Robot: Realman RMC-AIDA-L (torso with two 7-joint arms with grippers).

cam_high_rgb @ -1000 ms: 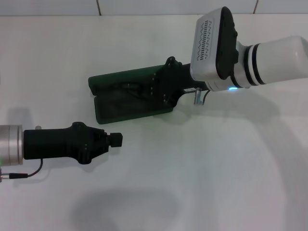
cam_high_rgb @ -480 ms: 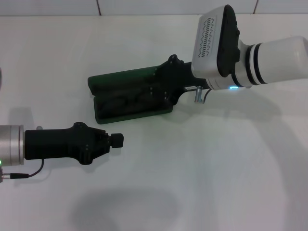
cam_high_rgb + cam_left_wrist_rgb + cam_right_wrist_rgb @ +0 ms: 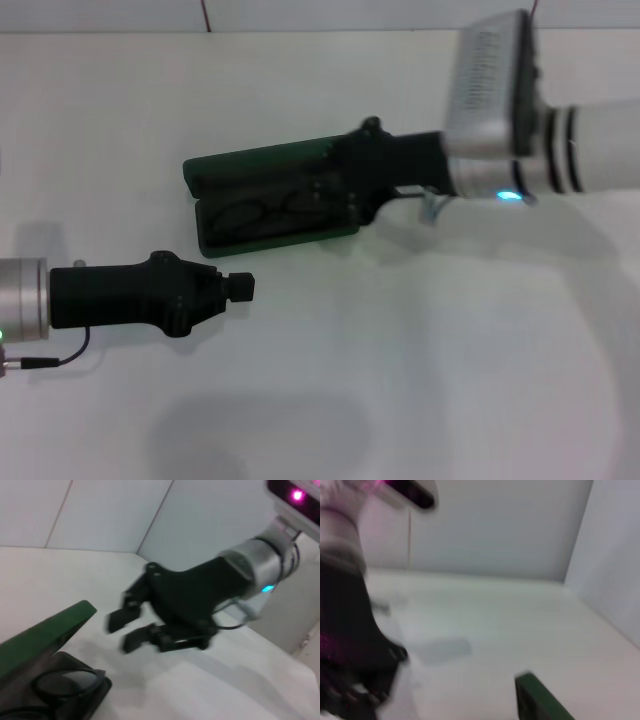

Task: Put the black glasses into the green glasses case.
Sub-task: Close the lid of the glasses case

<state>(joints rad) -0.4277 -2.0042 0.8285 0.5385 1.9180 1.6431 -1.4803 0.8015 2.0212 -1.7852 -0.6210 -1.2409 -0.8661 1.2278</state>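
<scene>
The green glasses case (image 3: pixel 258 164) lies open at the table's middle, its lid (image 3: pixel 46 634) raised on the far side. The black glasses (image 3: pixel 266 212) rest inside on the dark lining, and one lens (image 3: pixel 70 682) shows in the left wrist view. My right gripper (image 3: pixel 338 196) hovers at the case's right end. In the left wrist view the right gripper (image 3: pixel 121 632) is open, holding nothing, a little above and beside the case. My left gripper (image 3: pixel 241 289) sits parked near the table's left front, shut and empty.
White table (image 3: pixel 430 350) all around, with a tiled wall at the back. A corner of the green case (image 3: pixel 540 700) and the left arm (image 3: pixel 350 655) show blurred in the right wrist view.
My right arm has moved only a little and is still at the case's right end. The glasses lie in the case. The left arm has not moved.
</scene>
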